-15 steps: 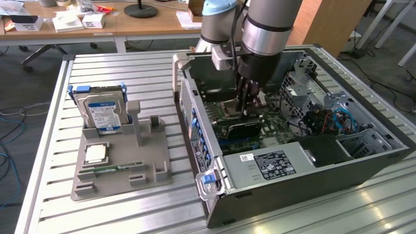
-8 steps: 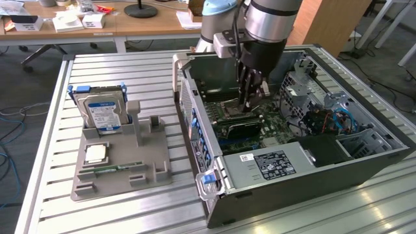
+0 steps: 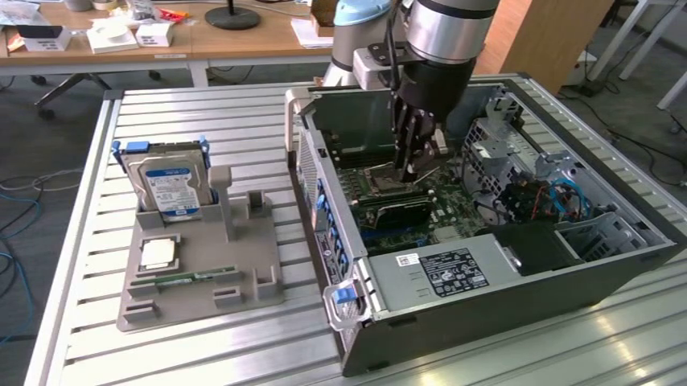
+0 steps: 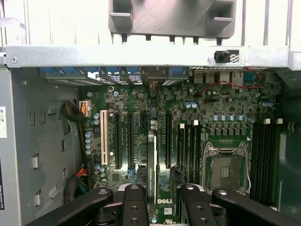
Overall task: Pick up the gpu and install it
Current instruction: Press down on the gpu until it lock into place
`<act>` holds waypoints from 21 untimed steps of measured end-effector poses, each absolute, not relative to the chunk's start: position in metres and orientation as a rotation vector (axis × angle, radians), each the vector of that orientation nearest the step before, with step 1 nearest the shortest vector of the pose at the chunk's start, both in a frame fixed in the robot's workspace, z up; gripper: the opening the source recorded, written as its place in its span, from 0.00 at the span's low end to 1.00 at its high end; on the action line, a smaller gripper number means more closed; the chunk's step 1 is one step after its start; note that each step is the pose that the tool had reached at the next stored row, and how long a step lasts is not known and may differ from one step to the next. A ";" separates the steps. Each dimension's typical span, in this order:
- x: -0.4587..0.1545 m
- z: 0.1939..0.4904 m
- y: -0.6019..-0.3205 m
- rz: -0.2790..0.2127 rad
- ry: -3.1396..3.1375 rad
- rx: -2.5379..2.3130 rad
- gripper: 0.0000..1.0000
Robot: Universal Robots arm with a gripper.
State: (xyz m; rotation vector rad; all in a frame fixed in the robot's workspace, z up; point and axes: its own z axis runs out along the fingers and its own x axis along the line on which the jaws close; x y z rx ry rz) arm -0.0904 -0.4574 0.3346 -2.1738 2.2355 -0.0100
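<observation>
The black end effector is reaching down into the open computer case, a grey sheet-metal box lying on its side on the slatted aluminium worktop. Its fingers are part open above the gpu, a thin flat card seen edge-on in the wrist view, standing upright between the long black expansion slots of the green motherboard, just beside the single white slot. The square metal-framed CPU socket is lying near the card, flanked by narrow memory slots. In the exterior view, a grey moulded parts holder is sitting on the worktop at the exterior view's left, well apart from the case; it is carrying an upright silver hard drive with a blue-white label, and a small green memory stick is lying flat.
</observation>
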 end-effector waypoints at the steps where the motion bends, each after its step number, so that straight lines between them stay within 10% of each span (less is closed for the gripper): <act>1: -0.090 0.335 -0.457 -0.010 2.236 -2.174 0.34; 21: -0.090 0.335 -0.457 -0.010 2.236 -2.174 0.10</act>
